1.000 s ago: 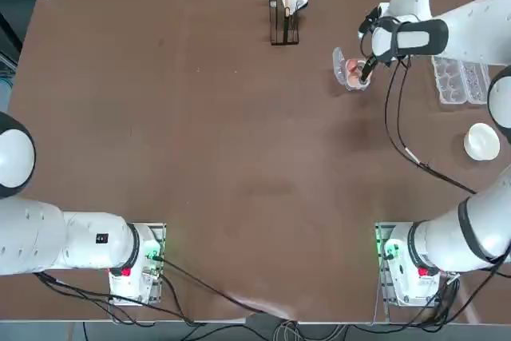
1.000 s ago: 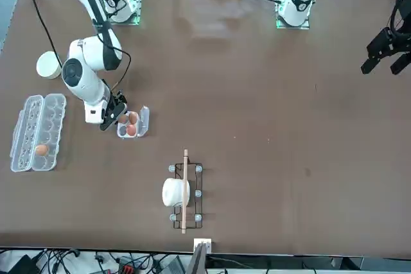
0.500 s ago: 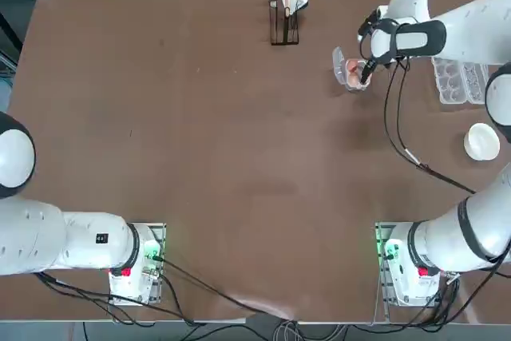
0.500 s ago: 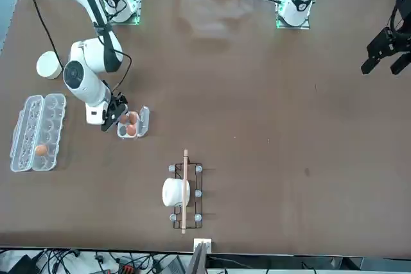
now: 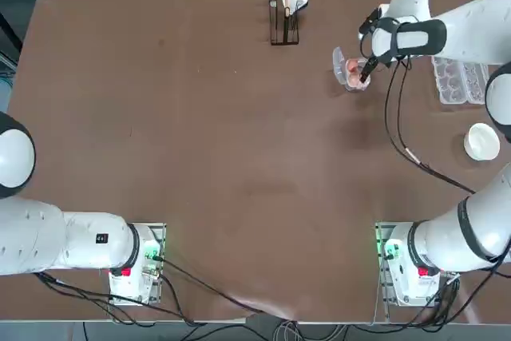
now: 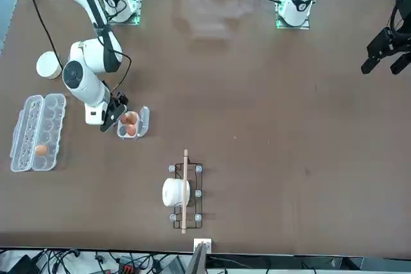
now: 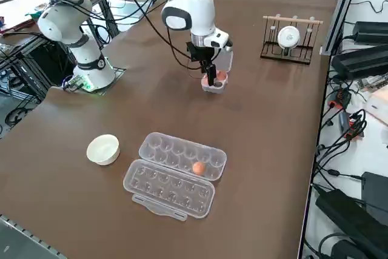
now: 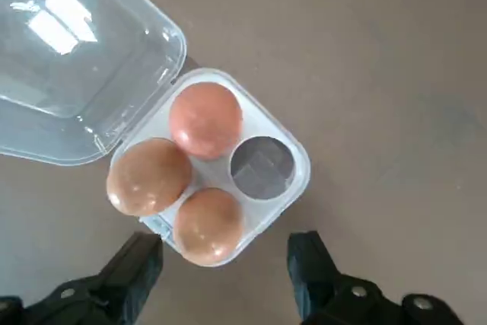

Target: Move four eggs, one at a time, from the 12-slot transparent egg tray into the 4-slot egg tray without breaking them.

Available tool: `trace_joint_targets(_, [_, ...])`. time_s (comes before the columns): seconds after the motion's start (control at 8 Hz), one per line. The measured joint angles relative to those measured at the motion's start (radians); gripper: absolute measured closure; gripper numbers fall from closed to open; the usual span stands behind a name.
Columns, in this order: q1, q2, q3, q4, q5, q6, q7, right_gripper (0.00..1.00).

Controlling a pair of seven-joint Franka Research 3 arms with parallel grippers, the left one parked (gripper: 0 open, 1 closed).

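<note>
Three orange-brown eggs [image 8: 205,119] [image 8: 148,176] [image 8: 207,224] fill three cups of the small 4-slot egg tray [image 8: 298,180], whose lid flap lies open; the fourth cup [image 8: 262,167] is empty. My right gripper [image 8: 224,272] hangs just above the tray's edge, open, holding nothing. The overhead camera shows this gripper [image 5: 366,73] at the tray [image 5: 342,65] on the far right of the table. One egg [image 6: 42,149] [image 7: 198,168] lies in the long 12-slot transparent egg tray [image 6: 29,120] [image 7: 163,150] [image 5: 451,85], which stands open, apart from the gripper.
A white round bowl [image 5: 481,141] [image 7: 103,148] sits beside the long carton on the robot's side. A wire rack with a white mug [image 5: 285,5] [image 6: 182,192] stands at the far edge, left of the small tray. The gripper's cable [image 5: 399,137] trails over the table.
The right arm has barely shifted over the small tray. The three eggs in it and the one in the long carton have not moved.
</note>
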Motion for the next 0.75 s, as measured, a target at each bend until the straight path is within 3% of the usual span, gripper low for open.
trace_joint_targets(0.25, [-0.027, -0.003, -0.028, 0.023, -0.001, 0.000, -0.027, 0.00])
trace_joint_targets(0.75, [-0.265, 0.006, -0.047, 0.114, -0.007, -0.006, -0.448, 0.00])
